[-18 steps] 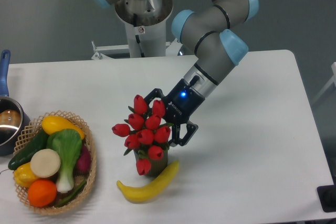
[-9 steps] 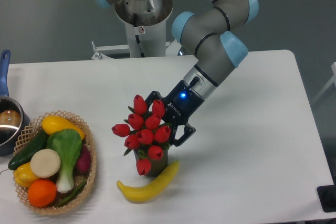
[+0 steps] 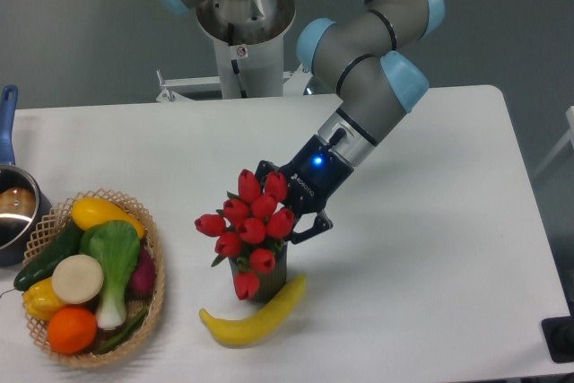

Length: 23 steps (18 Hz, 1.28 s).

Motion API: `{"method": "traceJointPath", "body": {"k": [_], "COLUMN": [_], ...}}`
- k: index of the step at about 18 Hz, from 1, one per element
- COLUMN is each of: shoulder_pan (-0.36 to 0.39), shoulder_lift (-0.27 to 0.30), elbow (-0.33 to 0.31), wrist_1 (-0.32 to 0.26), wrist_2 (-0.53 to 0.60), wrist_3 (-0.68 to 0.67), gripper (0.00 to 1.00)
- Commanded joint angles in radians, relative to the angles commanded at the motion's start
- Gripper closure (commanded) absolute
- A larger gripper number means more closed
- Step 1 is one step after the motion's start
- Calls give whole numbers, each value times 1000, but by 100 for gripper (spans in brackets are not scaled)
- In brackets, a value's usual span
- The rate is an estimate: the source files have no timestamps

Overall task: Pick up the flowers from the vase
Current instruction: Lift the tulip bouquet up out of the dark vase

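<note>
The flowers [image 3: 251,229], a bunch of red tulip buds with dark green leaves, stand in the vase [image 3: 266,282], a short dark cylinder just behind the banana. My gripper [image 3: 282,204] reaches in from the upper right, with one finger at the top right of the bunch and the other at its lower right. The jaws close around the stems beneath the buds. The stems are hidden behind the buds and inside the vase. The vase rests on the white table [image 3: 430,221].
A yellow banana [image 3: 256,316] lies against the front of the vase. A wicker basket [image 3: 154,248] with vegetables and fruit sits at the front left. A metal pot [image 3: 13,208] with a blue handle is at the left edge.
The gripper's fingers have drawn together around the flowers. The bunch is now tighter and has shifted slightly to the right.
</note>
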Motion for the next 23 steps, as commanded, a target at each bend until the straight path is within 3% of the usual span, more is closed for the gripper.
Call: {"method": "traceJointPath", "body": {"k": [15, 23], "shoulder_pan": [18, 29], "shoulder_lift": [140, 163], "elbow": [-2, 20], "wrist_1": [0, 0], "wrist_2": [-57, -166], "wrist_3": [-144, -149], "gripper": [62, 62]}}
